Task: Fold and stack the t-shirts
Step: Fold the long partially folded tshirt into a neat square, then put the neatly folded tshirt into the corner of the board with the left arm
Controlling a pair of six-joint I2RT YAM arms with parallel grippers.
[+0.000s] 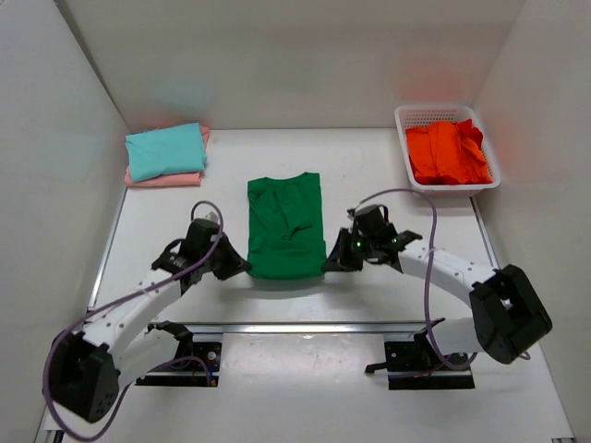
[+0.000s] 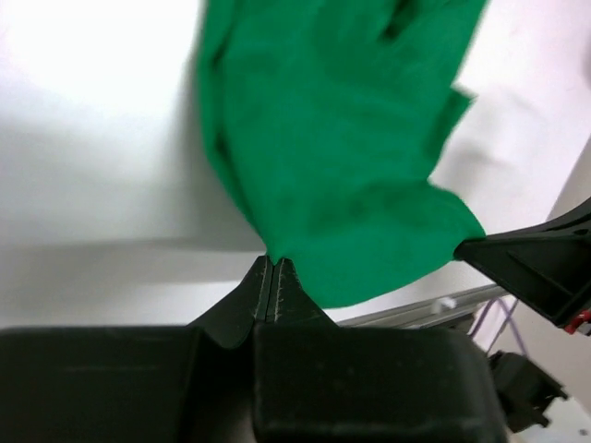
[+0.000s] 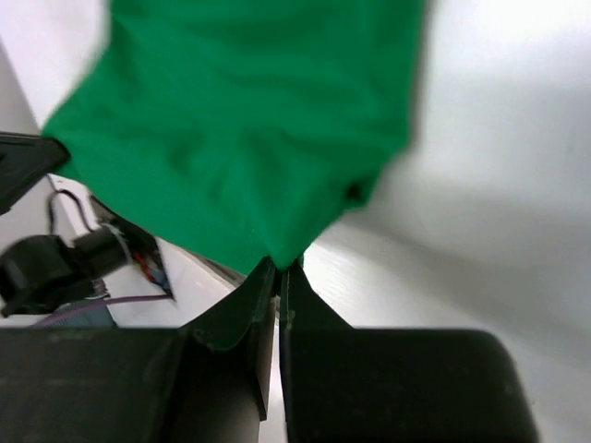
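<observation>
Green cloth t-shirt (image 1: 285,226), part-folded, is clamped at its near corners by left pincer (image 2: 269,281) and right pincer (image 3: 280,277). Teal folded shirt (image 1: 164,150) tops pale pink folded shirt (image 1: 166,179), while orange-red crumpled shirt (image 1: 446,152) awaits folding.

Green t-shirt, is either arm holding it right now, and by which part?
Both arms hold it. The left gripper is shut on the green t-shirt's near left corner, and the right gripper is shut on its near right corner.

I find bare worktop (image 1: 369,171) passable between the green t-shirt (image 1: 284,226) and the back wall (image 1: 295,65). Strips beside its far half are open too. Obstructions: teal-and-pink stack (image 1: 166,157) far left, basket (image 1: 434,109) far right, orange-red t-shirts (image 1: 448,152) heaped inside.
</observation>
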